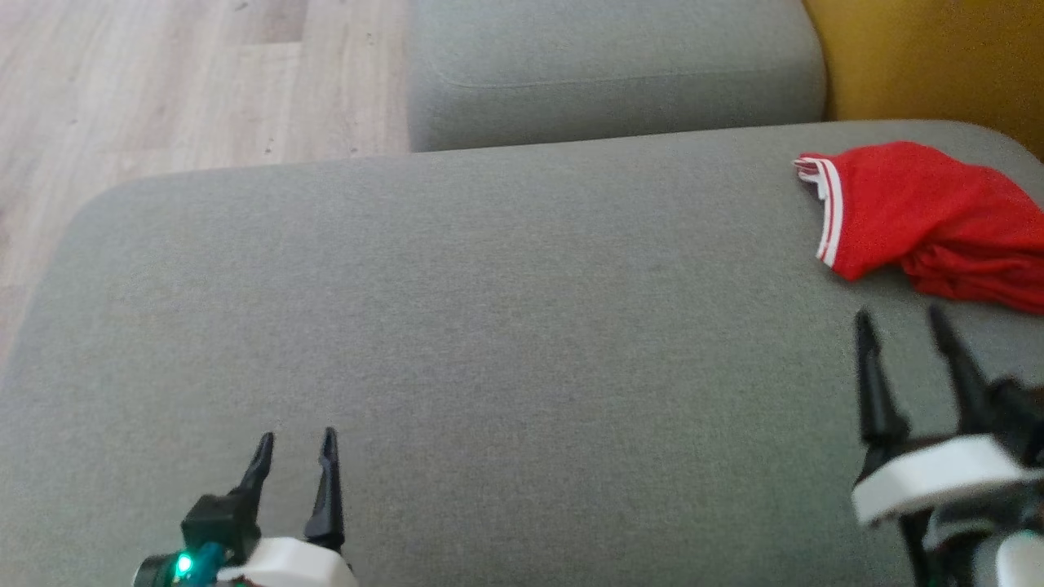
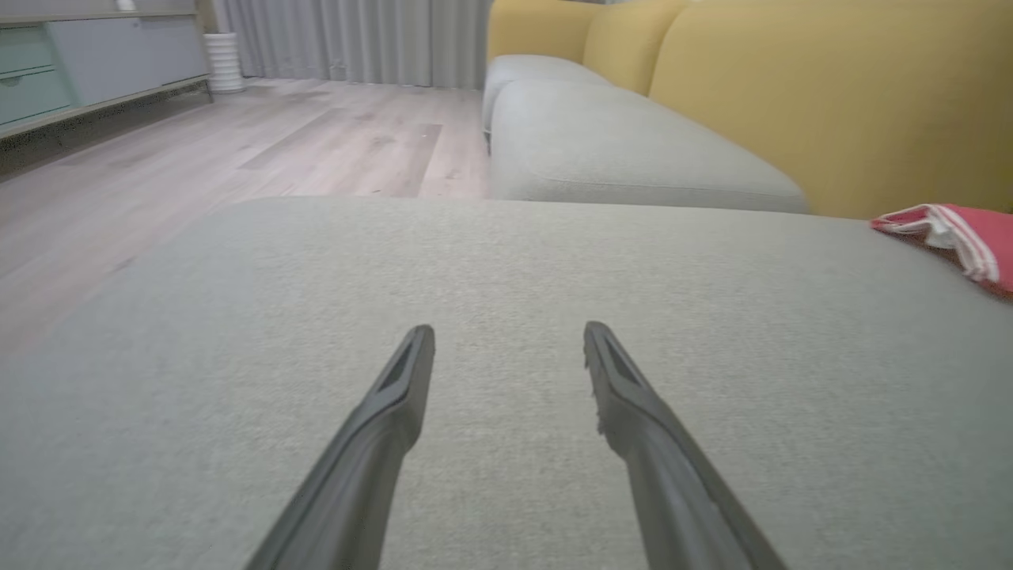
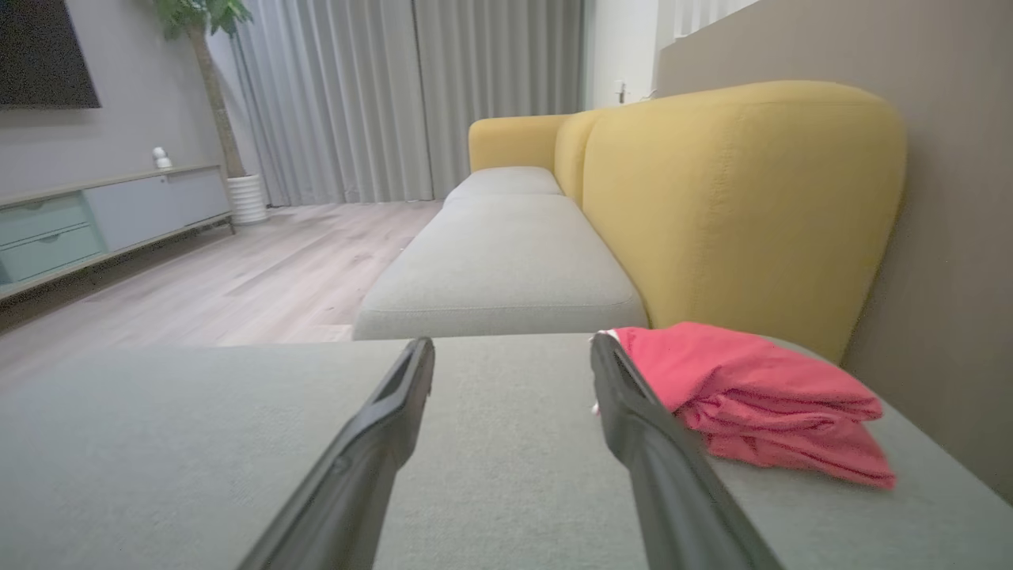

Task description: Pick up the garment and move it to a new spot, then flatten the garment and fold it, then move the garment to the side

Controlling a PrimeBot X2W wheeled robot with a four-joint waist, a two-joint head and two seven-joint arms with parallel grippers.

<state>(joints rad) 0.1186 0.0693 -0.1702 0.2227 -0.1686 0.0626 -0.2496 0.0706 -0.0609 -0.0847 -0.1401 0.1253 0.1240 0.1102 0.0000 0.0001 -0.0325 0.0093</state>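
A red garment (image 1: 938, 220) with white striped trim lies folded in a bundle at the far right of the grey cushion (image 1: 489, 326). The same red garment (image 3: 760, 396) shows just right of my right fingers in the right wrist view, and the garment's trimmed edge (image 2: 957, 229) peeks in at the far right of the left wrist view. My right gripper (image 1: 901, 322) is open a short way in front of the garment, holding nothing. My left gripper (image 1: 295, 444) is open at the lower left, above bare cushion.
A second grey seat cushion (image 1: 612, 73) lies beyond, with a yellow sofa back (image 1: 938, 57) at the top right. Wooden floor (image 1: 179, 81) runs along the left. The sofa back stands close behind the garment.
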